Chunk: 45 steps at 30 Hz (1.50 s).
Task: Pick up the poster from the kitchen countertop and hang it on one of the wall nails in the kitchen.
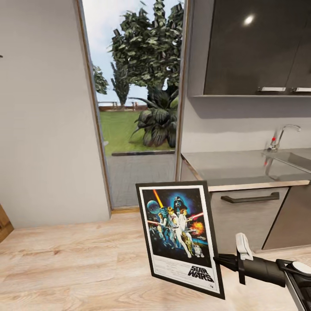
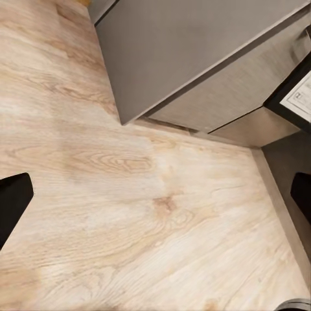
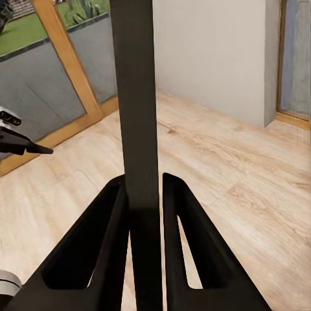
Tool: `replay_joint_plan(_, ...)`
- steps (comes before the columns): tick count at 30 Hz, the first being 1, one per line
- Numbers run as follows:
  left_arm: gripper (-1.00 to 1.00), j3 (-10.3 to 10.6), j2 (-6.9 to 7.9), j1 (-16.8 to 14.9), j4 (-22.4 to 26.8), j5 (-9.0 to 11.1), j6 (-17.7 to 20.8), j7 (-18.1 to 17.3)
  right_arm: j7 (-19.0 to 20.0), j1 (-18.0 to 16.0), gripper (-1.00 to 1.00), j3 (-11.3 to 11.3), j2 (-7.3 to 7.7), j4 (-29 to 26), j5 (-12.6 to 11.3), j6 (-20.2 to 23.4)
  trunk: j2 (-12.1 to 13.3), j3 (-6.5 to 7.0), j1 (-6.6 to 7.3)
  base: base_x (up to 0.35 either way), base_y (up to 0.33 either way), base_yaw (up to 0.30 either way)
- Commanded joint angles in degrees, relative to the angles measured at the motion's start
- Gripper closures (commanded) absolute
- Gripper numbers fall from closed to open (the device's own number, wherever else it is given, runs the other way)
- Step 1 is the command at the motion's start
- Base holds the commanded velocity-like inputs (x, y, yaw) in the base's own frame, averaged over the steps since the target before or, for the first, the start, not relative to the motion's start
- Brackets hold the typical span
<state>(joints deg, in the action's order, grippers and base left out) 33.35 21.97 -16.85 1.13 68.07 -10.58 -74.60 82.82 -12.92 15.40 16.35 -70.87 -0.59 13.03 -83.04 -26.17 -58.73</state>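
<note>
Your right jaws [image 3: 144, 201] are clenched on the poster [image 1: 179, 235] edge (thin, stiff, light, likely slippery), at five o'clock in the head view, off the bench [image 1: 233, 166]; left jaws [image 2: 155, 194] spread, empty

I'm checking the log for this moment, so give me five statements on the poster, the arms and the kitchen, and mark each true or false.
1. The right end effector is clamped on the poster's edge. True.
2. The poster lies flat on the countertop. False: it is held up in the air over the wood floor, in front of the countertop.
3. The left end effector grips a mug. False: its fingers stand wide apart with nothing between them.
4. A tap stands at the sink. True.
5. The poster's printed side faces the head camera. True.
</note>
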Motion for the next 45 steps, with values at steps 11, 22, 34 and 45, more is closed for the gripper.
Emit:
replay_joint_plan(11,-1.0,0.55,0.01,-0.03,0.01,0.4,-0.49,0.01,0.33,-0.02,1.0,-0.02,0.0,-0.15,-0.03,0.95,-0.04,-0.06,0.0,0.0,0.001,0.264)
replay_joint_plan(22,-1.0,0.57,0.01,-0.03,0.01,0.4,-0.41,0.6,0.25,-0.04,1.0,0.01,0.0,-0.06,-0.02,0.88,-0.04,-0.06,0.0,0.0,0.2,0.142)
replay_joint_plan(34,-1.0,0.57,0.01,-0.03,0.01,0.4,-0.32,1.29,0.15,-0.05,1.0,0.01,-0.09,0.12,-0.03,0.73,-0.04,-0.07,0.0,0.04,0.293,0.004)
replay_joint_plan(45,-1.0,0.57,0.01,-0.03,0.01,0.39,-0.23,1.3,0.15,-0.03,1.0,-0.11,-0.09,0.03,0.06,0.77,-0.04,-0.94,0.0,0.187,0.295,0.0)
